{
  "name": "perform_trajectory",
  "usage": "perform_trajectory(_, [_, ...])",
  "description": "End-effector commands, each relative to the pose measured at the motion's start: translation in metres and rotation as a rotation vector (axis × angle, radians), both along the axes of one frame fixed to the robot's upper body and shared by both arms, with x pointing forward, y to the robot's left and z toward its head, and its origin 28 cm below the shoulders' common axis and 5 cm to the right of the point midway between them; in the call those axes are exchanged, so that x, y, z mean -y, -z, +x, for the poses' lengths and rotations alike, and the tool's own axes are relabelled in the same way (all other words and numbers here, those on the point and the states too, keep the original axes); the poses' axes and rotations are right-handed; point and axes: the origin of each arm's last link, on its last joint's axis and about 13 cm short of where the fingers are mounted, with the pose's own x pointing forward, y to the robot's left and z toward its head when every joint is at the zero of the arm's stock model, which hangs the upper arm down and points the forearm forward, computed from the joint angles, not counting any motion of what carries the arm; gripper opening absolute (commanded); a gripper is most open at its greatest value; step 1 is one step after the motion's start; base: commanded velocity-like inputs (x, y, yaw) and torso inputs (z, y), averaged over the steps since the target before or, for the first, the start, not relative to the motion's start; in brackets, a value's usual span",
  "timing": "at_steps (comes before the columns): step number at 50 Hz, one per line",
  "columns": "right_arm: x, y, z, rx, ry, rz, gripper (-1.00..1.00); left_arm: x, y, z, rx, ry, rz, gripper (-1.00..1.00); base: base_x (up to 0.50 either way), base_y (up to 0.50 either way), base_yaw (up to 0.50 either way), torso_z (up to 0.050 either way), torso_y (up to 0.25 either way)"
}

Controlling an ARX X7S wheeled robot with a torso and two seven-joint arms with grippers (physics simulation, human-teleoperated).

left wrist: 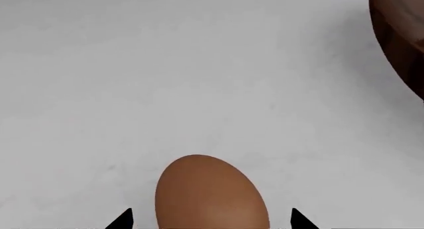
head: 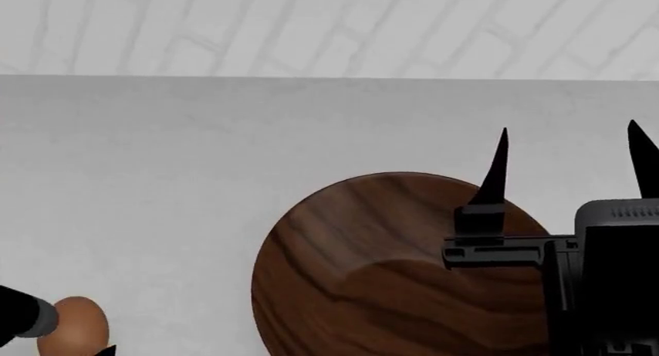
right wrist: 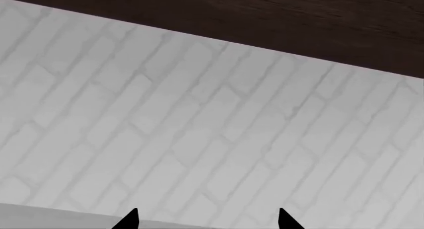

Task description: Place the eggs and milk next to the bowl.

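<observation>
The light is bright and soft everywhere. Shadows are very faint. Nothing glares, and everything looks sharp.

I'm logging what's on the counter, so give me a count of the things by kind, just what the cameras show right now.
Eggs: 1, brown egg between the left hand's fingertips
Bowls: 1, dark wooden bowl
Milk bottles: 0 in view
Total: 2 things visible

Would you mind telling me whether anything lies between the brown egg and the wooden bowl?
Nothing visible does: only bare white tabletop separates the smooth brown egg at the left claw from the large dark-brown wooden bowl.
</observation>
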Motion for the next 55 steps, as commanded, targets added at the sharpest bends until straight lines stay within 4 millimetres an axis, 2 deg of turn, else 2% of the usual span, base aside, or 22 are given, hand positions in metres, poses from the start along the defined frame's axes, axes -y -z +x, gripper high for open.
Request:
perform_trajectory(1, [0.001, 0.001, 0.0, -0.001, 0.002, -0.002, 1.0, -0.001, 0.011, 0.004, -0.026, -0.006, -0.001, 1.0, 0.0, 0.0, 0.0, 0.0, 0.0])
perform_trajectory(21, [0.0, 0.0, -0.001, -0.004, 0.004, -0.006, 1.0, -0.001, 0.021, 0.007, -0.047, -0.006, -0.005, 1.0, 0.0, 0.0, 0.0, 0.0, 0.0])
perform_trajectory(22, [0.001, 0.001, -0.001, -0.004, 0.004, -0.006, 1.0, -0.001, 0.022, 0.007, -0.049, -0.004, -0.006, -1.0, 0.0, 0.0, 0.0, 0.0, 0.0])
perform_trajectory(39, [0.001, 0.002, 0.0, -0.009, 0.001, -0.007, 1.0, -0.001, 0.02, 0.005, -0.032, -0.002, 0.005, -1.0, 0.0, 0.0, 0.0, 0.0, 0.0])
perform_trajectory(55, [0.0, 0.002, -0.001, -0.01, -0.001, -0.007, 1.0, -0.002, 0.0, 0.003, 0.047, 0.11, -0.015, -1.0, 0.0, 0.0, 0.0, 0.0, 0.0])
